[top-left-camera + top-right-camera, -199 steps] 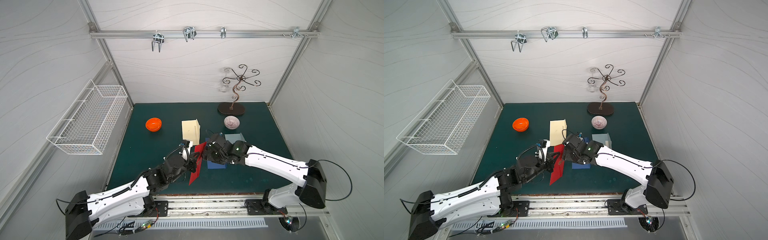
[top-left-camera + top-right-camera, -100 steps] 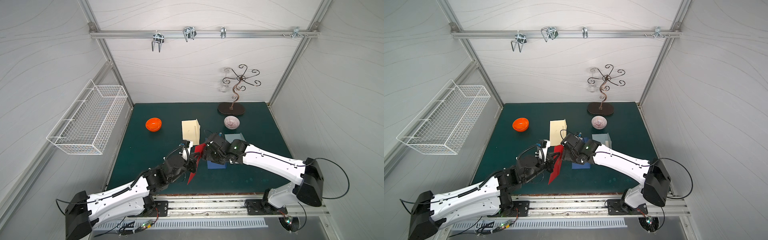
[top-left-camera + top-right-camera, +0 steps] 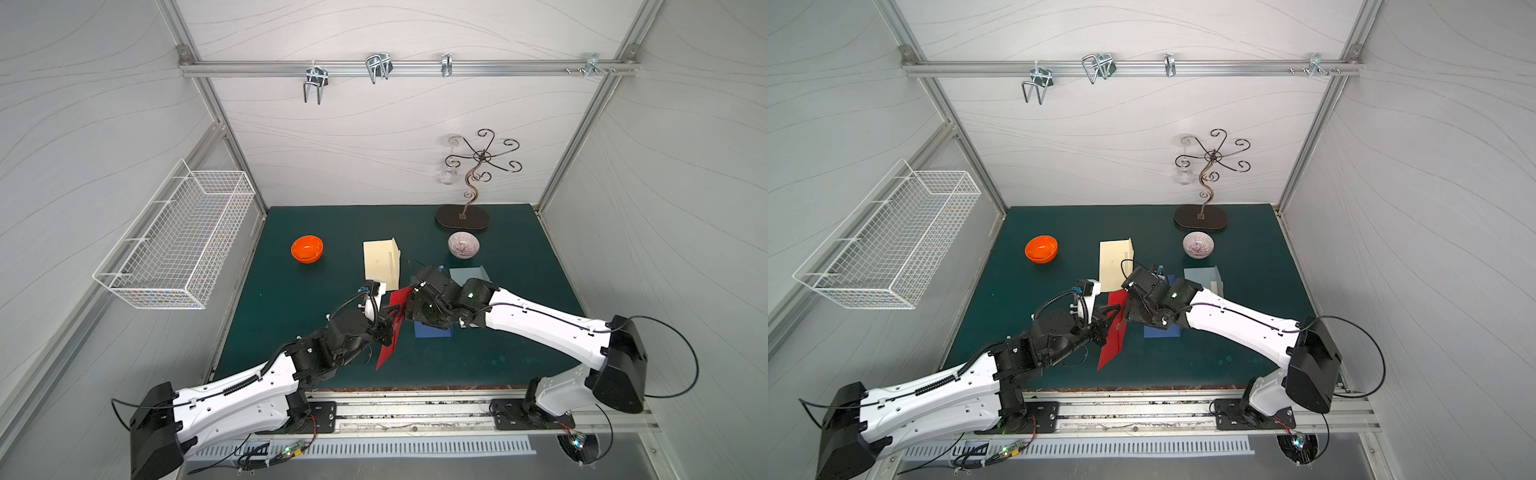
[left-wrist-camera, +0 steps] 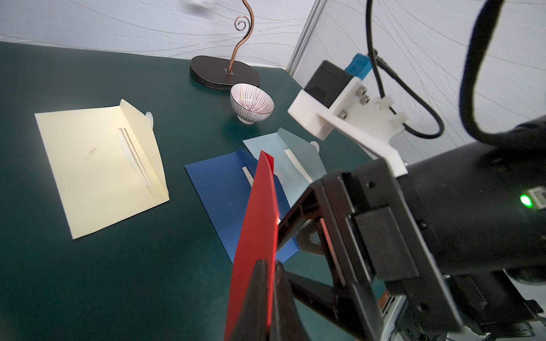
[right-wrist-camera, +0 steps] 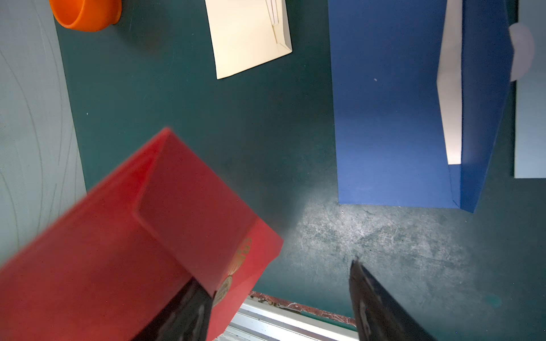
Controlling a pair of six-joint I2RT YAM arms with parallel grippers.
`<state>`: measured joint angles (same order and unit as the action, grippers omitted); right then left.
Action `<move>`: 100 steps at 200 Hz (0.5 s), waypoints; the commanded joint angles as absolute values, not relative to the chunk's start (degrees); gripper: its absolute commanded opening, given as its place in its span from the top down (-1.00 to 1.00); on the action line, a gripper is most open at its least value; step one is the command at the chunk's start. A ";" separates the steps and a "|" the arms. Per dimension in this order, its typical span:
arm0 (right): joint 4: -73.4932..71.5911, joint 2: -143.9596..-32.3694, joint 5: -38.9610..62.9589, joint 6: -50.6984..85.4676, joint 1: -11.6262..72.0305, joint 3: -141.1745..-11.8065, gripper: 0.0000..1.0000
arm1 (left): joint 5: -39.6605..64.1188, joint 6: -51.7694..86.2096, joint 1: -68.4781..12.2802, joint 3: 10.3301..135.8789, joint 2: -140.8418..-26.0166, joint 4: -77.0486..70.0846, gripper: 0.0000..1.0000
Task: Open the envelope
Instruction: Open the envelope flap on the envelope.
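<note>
Above the green table [image 3: 291, 316], a red envelope [image 3: 387, 349] stands on edge in midair, pinched tight by the left claw [image 4: 269, 267]; the right claw [image 5: 274, 271] gapes wide, one finger at its flap.

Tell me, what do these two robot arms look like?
The left arm and right arm match: smooth white shells, black joints, loose black cables. The left end effector and right end effector are black, with two tapered fingers each. A white bracket carries a wrist camera; a green light glows on the right arm.
</note>
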<state>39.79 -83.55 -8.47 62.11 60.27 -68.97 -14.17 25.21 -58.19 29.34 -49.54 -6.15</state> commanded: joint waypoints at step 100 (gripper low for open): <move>41.64 -83.32 -9.87 62.63 59.37 -67.79 -0.40 | -13.18 25.67 -58.45 30.50 -48.21 -10.29 1.00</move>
<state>36.86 -82.65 -6.92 62.06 59.64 -66.54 -13.85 25.34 -58.19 29.34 -49.54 -6.07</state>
